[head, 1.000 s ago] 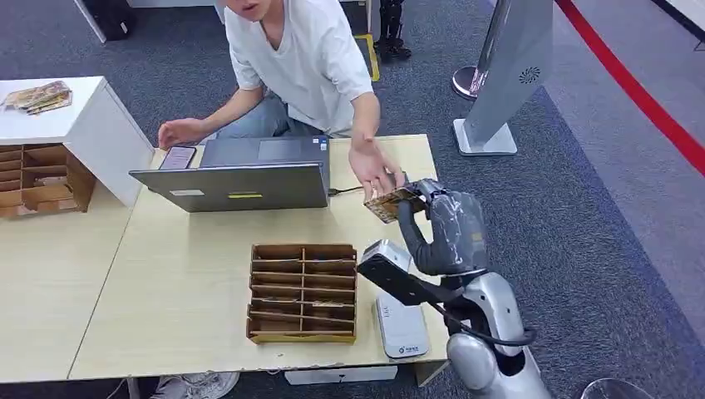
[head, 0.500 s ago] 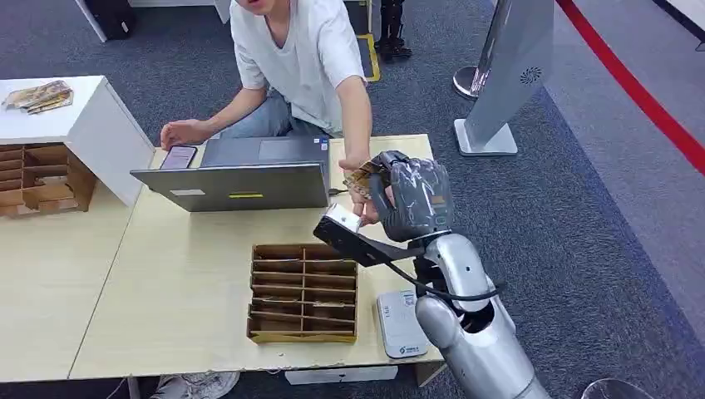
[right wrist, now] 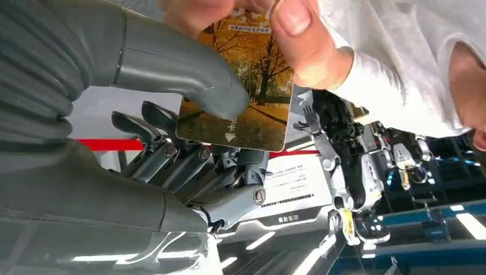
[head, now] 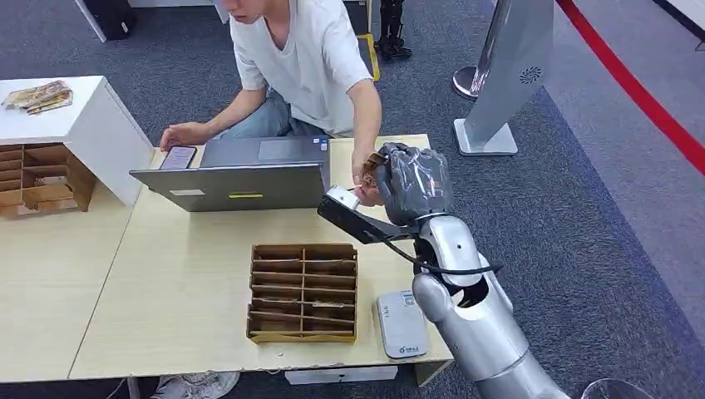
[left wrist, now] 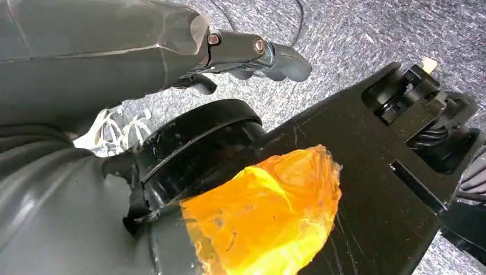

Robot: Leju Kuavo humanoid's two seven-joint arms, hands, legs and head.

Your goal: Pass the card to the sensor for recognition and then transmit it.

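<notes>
My right hand (head: 411,183) is raised over the far right part of the wooden table (head: 183,274), in front of the seated person. It pinches a card (right wrist: 246,86) printed with autumn trees between thumb and fingers. The person's hand (head: 364,184) meets mine, and in the right wrist view its fingers (right wrist: 298,23) grip the card's other end. An edge of the card (head: 372,160) peeks out beside my hand. The white card reader (head: 401,324) lies flat near the table's front edge, below my forearm. My left hand (left wrist: 143,51) hangs over carpet, fingers apart, holding nothing.
A wooden slotted organizer (head: 303,291) sits mid-table beside the reader. An open laptop (head: 241,179) and a phone (head: 177,157) lie in front of the person. A white cabinet (head: 100,125) and another wooden tray (head: 37,179) stand at left, a grey kiosk stand (head: 507,75) at back right.
My right hand swung left toward the person with the card. The person's hand came to meet it and now grips the card's far end.
</notes>
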